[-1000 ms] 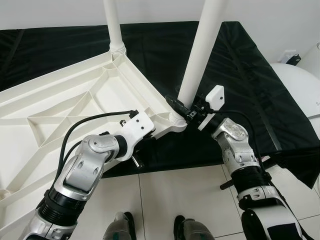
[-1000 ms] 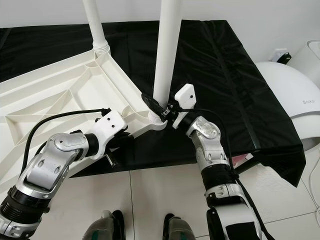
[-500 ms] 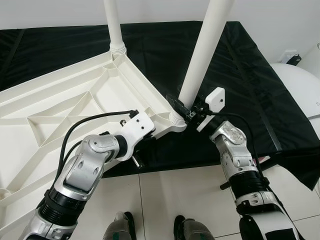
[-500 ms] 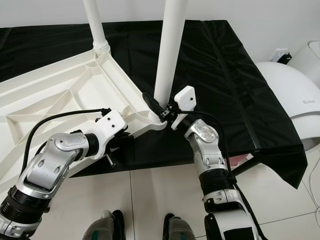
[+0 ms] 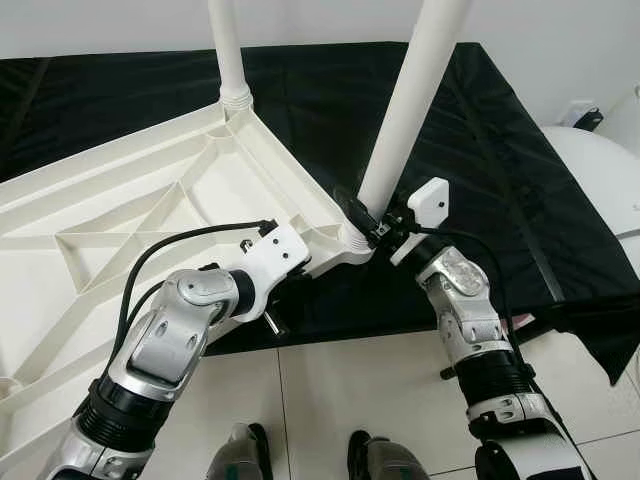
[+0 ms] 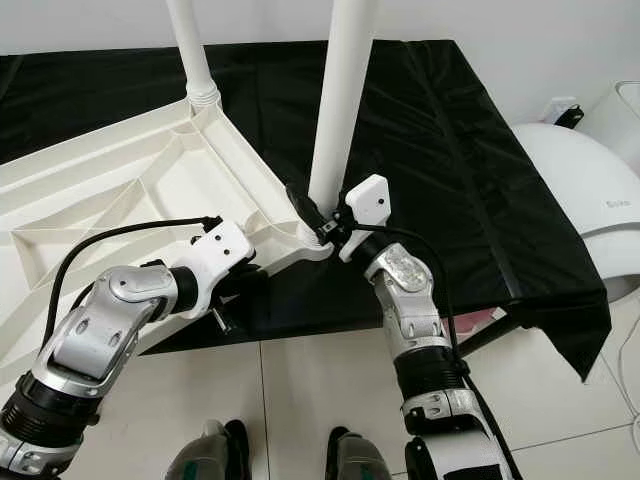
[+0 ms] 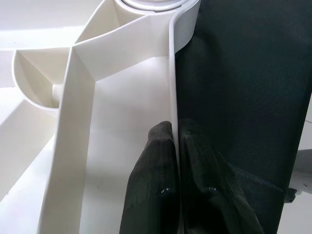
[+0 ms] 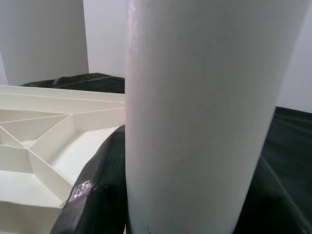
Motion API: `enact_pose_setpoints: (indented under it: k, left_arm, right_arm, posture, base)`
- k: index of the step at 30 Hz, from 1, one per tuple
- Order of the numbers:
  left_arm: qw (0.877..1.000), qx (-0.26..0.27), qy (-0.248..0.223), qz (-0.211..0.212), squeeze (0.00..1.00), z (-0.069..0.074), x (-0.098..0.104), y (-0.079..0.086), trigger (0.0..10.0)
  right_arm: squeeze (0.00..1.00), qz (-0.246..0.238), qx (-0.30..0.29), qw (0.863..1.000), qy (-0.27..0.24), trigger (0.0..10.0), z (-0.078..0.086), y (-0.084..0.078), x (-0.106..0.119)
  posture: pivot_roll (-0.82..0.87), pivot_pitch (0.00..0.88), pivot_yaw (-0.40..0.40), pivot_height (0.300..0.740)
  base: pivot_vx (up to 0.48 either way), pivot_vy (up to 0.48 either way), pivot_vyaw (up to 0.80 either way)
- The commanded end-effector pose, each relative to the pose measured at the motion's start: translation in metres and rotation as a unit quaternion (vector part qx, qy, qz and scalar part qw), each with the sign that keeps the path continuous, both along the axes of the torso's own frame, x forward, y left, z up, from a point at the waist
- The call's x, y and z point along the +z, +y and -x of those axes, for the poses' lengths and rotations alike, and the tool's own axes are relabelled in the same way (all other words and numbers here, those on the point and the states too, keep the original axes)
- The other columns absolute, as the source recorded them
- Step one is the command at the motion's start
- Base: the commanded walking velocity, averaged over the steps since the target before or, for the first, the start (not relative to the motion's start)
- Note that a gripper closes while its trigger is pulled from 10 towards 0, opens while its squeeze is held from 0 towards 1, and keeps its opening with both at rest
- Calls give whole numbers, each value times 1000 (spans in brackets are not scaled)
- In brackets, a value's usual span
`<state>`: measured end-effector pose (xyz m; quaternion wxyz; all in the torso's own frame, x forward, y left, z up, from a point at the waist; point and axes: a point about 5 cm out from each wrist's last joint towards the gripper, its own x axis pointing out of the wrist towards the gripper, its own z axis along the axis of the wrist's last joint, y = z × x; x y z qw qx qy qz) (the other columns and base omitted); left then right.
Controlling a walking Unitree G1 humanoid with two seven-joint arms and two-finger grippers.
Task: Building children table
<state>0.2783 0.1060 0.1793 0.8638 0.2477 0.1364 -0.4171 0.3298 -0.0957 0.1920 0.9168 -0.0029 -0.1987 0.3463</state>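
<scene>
A white plastic tabletop (image 5: pixel 120 220) lies upside down on a black-covered table (image 5: pixel 480 150), its ribbed underside up. One white leg (image 5: pixel 228 50) stands in the far corner socket. A second white leg (image 5: pixel 405 110) rises from the near corner socket (image 5: pixel 350 240), leaning slightly right. My right gripper (image 5: pixel 365 215) is shut on this leg just above the socket; its black fingers (image 8: pixel 97 185) clasp the leg on both sides. My left gripper (image 7: pixel 175 129) is shut on the tabletop's rim (image 7: pixel 171 73) a little short of that corner.
The table's front edge runs just past my grippers, with white tiled floor (image 5: pixel 340 400) and my feet (image 5: pixel 240 455) below. A rounded white appliance (image 5: pixel 600 170) stands at the right, beside a wall socket (image 5: pixel 585 112).
The held leg's top has leaned a little further right. My right forearm has shifted left, closer under the corner. The left arm and tabletop have stayed put.
</scene>
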Motion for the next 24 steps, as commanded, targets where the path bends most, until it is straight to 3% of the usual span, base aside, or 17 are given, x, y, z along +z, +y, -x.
enact_pose_setpoints:
  k: [1,24]
  left_arm:
    - [1000,14,-2,-3,0,-1,-3,-3,10000]
    - [1000,12,-2,0,0,-1,-3,-5,10000]
  right_arm:
    - [0,12,8,999,39,10000,4,8,-18]
    - [0,-11,-41,999,25,10000,11,14,-12]
  posture:
    - [-63,200,-24,740]
    - [-65,199,-25,740]
  base:
    - [0,0,0]
    - [0,0,0]
